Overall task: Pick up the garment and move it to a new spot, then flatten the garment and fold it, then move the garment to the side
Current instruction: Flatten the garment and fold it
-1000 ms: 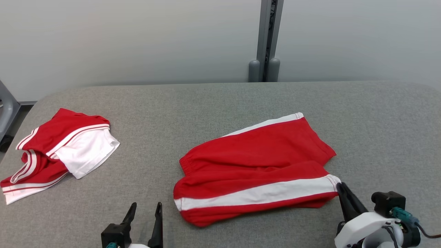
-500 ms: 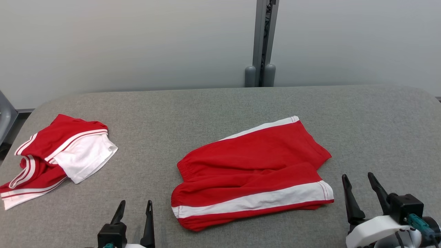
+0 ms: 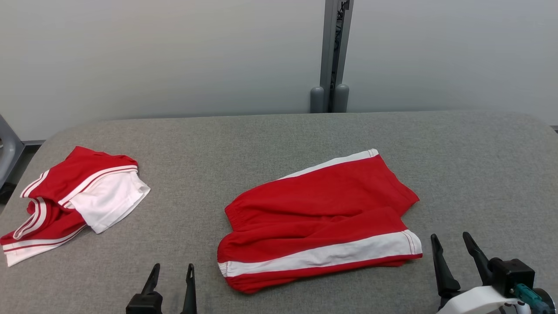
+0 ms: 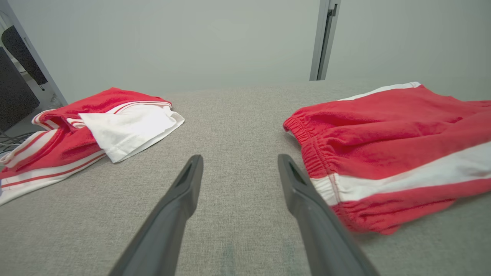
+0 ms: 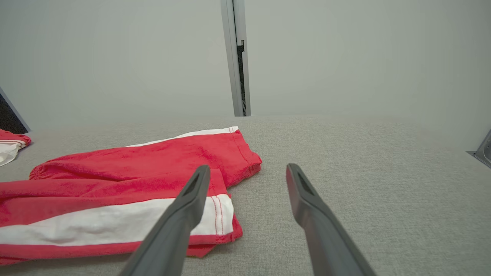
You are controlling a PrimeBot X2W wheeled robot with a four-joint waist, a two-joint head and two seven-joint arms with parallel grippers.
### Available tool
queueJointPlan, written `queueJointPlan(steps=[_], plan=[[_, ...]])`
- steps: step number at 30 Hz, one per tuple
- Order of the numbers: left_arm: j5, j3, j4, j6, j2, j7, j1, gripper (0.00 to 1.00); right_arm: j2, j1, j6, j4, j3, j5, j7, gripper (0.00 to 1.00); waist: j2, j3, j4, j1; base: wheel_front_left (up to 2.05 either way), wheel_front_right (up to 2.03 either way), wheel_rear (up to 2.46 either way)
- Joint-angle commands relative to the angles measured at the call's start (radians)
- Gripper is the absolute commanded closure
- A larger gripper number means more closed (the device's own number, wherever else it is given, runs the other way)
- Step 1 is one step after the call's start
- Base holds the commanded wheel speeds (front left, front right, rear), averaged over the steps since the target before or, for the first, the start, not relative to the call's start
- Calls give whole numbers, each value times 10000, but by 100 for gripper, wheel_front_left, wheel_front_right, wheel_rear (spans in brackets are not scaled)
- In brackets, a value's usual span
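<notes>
**While both grippers stand empty: shorts folded once, next grip to plan**

As the red shorts [image 3: 320,218] lie right of the middle of the grey table [image 3: 261,135], doubled leg over leg, the fold looks partly done. The top leg sits a little askew over the lower one.

- Left gripper [image 3: 173,266]: jaws wide, nothing between them, low at the near edge, near the elastic waistband [image 3: 229,213] but apart from it.
- Right gripper [image 3: 450,237]: jaws wide, empty, just beside the white-striped hem [image 3: 412,244], not touching.
- A second red-and-white garment [image 3: 74,192] lies crumpled well apart at the far left (not part of this step, best left alone).

Judgement on doing the step well: each gripper should take its own end, left at the waistband, right at the hem, and pinch both layers together, or the top leg will likely slide off the lower. Fingers should come in low along the table so one slips under the cloth. Squaring the askew leg first would give a cleaner edge. Any lift should be kept low and level, since thick fleece sags and unfolds if one end leads.
</notes>
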Motion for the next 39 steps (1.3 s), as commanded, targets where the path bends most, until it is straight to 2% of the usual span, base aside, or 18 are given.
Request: queueJointPlan(steps=[1,6,7,9,11,16,23,30,39], plan=[[-134,-60,-34,-122,37,-19,-40,0,-48,79,1,56,35,88,-53,0,0,34,-1,0,0,0,0],[-701,-389,-112,-561,40,-19,-228,0,-48,-90,1,162,237,184,-53,0,0,210,-3,0,0,0,0],[-1115,-569,-45,-835,39,-19,-321,0,-47,-190,1,202,332,194,-53,0,0,313,-6,0,0,0,0],[-1536,-773,39,-1100,36,-19,-399,0,-52,-240,-1,251,416,268,-53,0,0,438,-16,0,0,0,0],[-1634,-869,128,-1185,39,-19,-457,0,-52,-257,1,294,487,291,-53,0,0,499,-23,0,0,0,0],[-2880,-1149,564,-1608,44,-19,-790,0,-54,-554,1,320,649,302,-53,0,0,964,-106,0,0,0,0],[-4019,-1378,1209,-2233,39,-21,-1299,0,-51,-883,1,381,725,231,-53,0,0,1371,-221,0,0,0,0],[-4885,-1654,1442,-2624,36,-19,-1470,0,-51,-1012,1,395,758,264,-53,0,0,1517,-271,0,0,0,0],[-5441,-1998,1251,-2733,38,-19,-1511,0,-50,-1021,1,380,790,385,-53,0,0,1519,-200,0,0,0,0]])
